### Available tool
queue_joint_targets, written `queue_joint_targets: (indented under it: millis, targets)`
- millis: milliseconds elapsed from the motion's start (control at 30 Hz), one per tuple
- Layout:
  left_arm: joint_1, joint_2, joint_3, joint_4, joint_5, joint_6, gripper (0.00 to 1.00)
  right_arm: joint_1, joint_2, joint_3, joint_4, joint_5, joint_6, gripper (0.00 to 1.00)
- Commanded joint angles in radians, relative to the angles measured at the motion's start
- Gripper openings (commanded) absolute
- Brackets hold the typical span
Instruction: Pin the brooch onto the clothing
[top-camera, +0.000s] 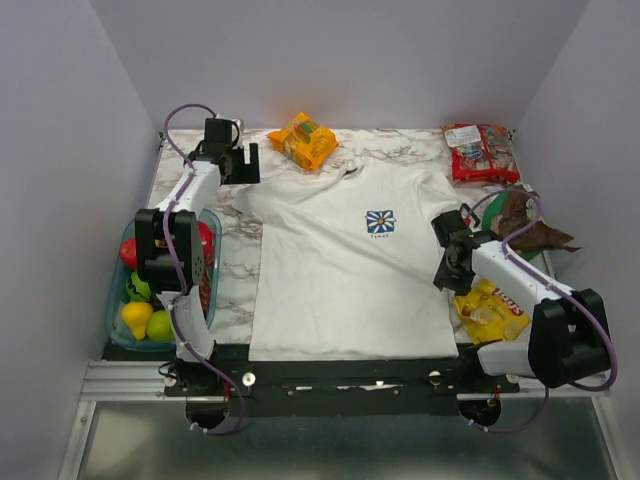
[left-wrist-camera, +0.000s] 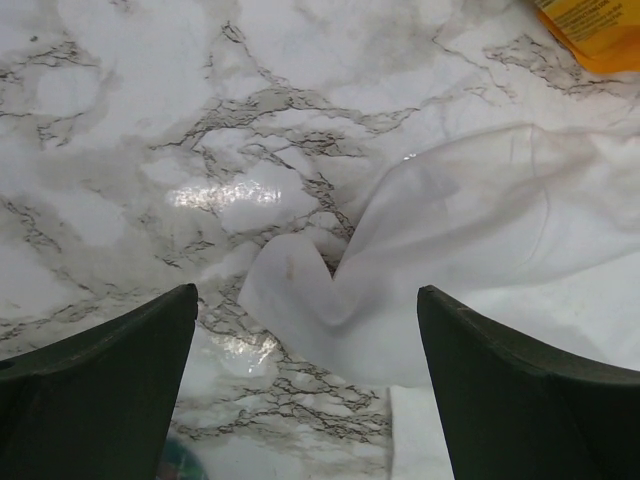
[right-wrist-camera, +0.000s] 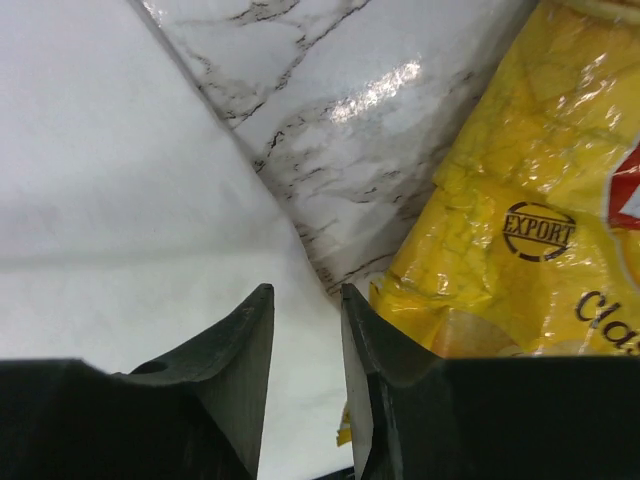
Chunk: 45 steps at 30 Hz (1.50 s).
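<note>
Shirt (top-camera: 340, 290) flat at tabletop (top-camera: 232, 300) centre. Thin, limp, will bunch. Best pinched in fold near print (top-camera: 380, 221).

Brooch not visible in any view. Likely tiny, light, stiff, sharp pin; take by head.

My left fingers (left-wrist-camera: 120, 380) spread wide, empty, over sleeve (left-wrist-camera: 480, 230), 10 o'clock.

Right fingers (right-wrist-camera: 220, 380) narrowly apart, nothing seen between, at shirt edge, 3 o'clock.

Bin (top-camera: 112, 312), 8 o'clock, holds fruit (top-camera: 136, 318).

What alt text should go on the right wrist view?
The right gripper, its two dark fingers slightly apart with nothing between them, hangs over the edge of a white T-shirt lying on a marble table. A crinkled yellow snack bag stamped EXPORT fills the right side.
</note>
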Motion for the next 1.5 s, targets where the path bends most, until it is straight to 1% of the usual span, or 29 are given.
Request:
queue_joint_targets:
  millis: [0,67,100,200,300,333,367,433,467,533,567,633,767,800,867,900,933,967,1000,1033,1067,1100,1133,1167,1233,1267,1367,1400,1467]
  targets:
    - [0.018,0.055,0.02,-0.012,0.225,-0.019,0.99,0.002,-0.025,0.069,-0.036,0.025,0.0,0.53]
    - [0.018,0.063,0.02,-0.015,0.278,-0.021,0.99,0.005,-0.037,0.086,-0.028,0.007,-0.015,0.6]
    - [0.018,0.069,0.02,-0.016,0.286,-0.024,0.99,0.008,-0.041,0.105,-0.024,0.005,-0.018,0.65]
    - [0.018,0.078,0.014,-0.039,0.299,-0.014,0.99,0.034,-0.061,0.134,-0.028,-0.004,-0.038,0.71]
    - [0.018,0.079,-0.007,-0.035,0.335,-0.017,0.99,0.066,-0.069,0.163,-0.028,-0.005,-0.036,0.73]
    - [0.018,0.078,-0.012,-0.032,0.351,-0.021,0.97,0.077,-0.071,0.169,-0.024,-0.005,-0.032,0.73]
    - [0.018,0.078,-0.018,-0.027,0.361,-0.019,0.87,0.1,-0.068,0.18,-0.019,-0.012,-0.032,0.73]
    - [0.018,0.083,-0.022,-0.03,0.377,-0.022,0.6,0.124,-0.06,0.195,-0.004,-0.019,-0.027,0.73]
    - [0.018,0.081,-0.024,-0.03,0.38,-0.024,0.36,0.147,-0.054,0.212,0.001,-0.016,-0.026,0.73]
    - [0.016,0.06,-0.047,-0.01,0.391,-0.033,0.15,0.172,-0.026,0.229,0.001,-0.01,-0.021,0.73]
    - [0.013,0.047,-0.061,0.002,0.392,-0.054,0.01,0.196,-0.016,0.24,0.001,-0.005,-0.018,0.73]
    - [0.001,-0.006,-0.122,0.051,0.401,-0.076,0.0,0.218,0.018,0.257,0.005,0.001,-0.013,0.73]
    - [-0.076,-0.121,-0.249,0.085,0.313,-0.136,0.0,0.259,0.051,0.263,0.036,-0.015,0.002,0.73]
    - [-0.13,-0.17,-0.303,0.092,0.287,-0.146,0.0,0.259,0.052,0.26,0.054,-0.019,0.003,0.73]
    - [-0.206,-0.218,-0.354,0.096,0.233,-0.148,0.0,0.261,0.055,0.249,0.076,-0.039,0.002,0.73]
    - [-0.278,-0.252,-0.384,0.09,0.175,-0.143,0.01,0.262,0.055,0.247,0.09,-0.041,-0.001,0.73]
    - [-0.306,-0.264,-0.4,0.071,0.158,-0.148,0.03,0.261,0.058,0.249,0.094,-0.045,-0.004,0.73]
    - [-0.33,-0.272,-0.414,0.065,0.159,-0.148,0.15,0.261,0.06,0.25,0.096,-0.048,-0.009,0.73]
    - [-0.352,-0.276,-0.436,0.054,0.159,-0.148,0.2,0.261,0.06,0.25,0.097,-0.047,-0.012,0.73]
    - [-0.375,-0.276,-0.446,0.028,0.159,-0.148,0.21,0.261,0.058,0.249,0.099,-0.045,-0.015,0.73]
    - [-0.382,-0.276,-0.452,0.014,0.159,-0.143,0.33,0.261,0.057,0.243,0.102,-0.045,-0.018,0.73]
    - [-0.387,-0.276,-0.458,0.005,0.158,-0.137,0.42,0.261,0.051,0.238,0.108,-0.045,-0.018,0.73]
    - [-0.39,-0.281,-0.461,-0.01,0.167,-0.131,0.53,0.261,0.046,0.232,0.113,-0.048,-0.019,0.73]
    - [-0.392,-0.29,-0.464,-0.01,0.171,-0.11,0.72,0.261,0.041,0.221,0.117,-0.051,-0.021,0.73]
    - [-0.392,-0.339,-0.469,-0.007,0.155,-0.091,0.81,0.261,0.032,0.212,0.127,-0.058,-0.021,0.73]
    - [-0.392,-0.361,-0.467,-0.004,0.142,-0.074,0.89,0.262,0.029,0.208,0.128,-0.058,-0.021,0.73]
    - [-0.387,-0.454,-0.463,0.022,0.106,-0.056,0.95,0.262,0.018,0.195,0.131,-0.059,-0.021,0.73]
    - [-0.378,-0.5,-0.47,0.034,0.101,-0.048,0.97,0.261,0.018,0.191,0.128,-0.058,-0.026,0.74]
    - [-0.355,-0.542,-0.489,0.075,0.107,-0.053,0.99,0.262,0.014,0.188,0.128,-0.055,-0.027,0.74]
